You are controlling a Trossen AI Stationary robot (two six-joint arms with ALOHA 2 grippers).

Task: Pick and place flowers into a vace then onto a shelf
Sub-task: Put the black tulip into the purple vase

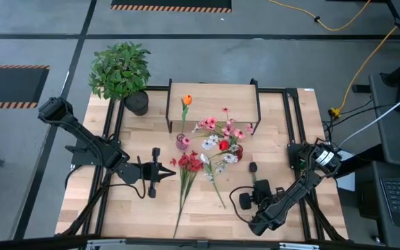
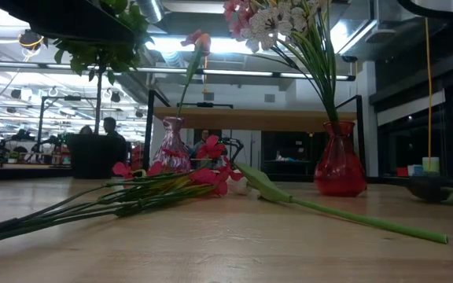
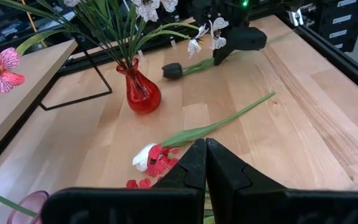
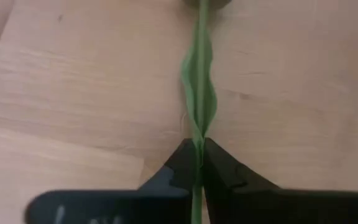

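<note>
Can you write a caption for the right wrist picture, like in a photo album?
The right gripper pinches a green flower stem lying on the wooden table.

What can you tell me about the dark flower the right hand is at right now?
The dark flower is a single artificial stem with a small, closed, near-black bloom and a thin green stem carrying a narrow wavy leaf. It lies flat on the wooden table, to the right of the red vase and apart from it, bloom pointing towards the shelf. The right hand is shut on its stem, the fingers pinching it from both sides. Nothing else touches it.
</note>
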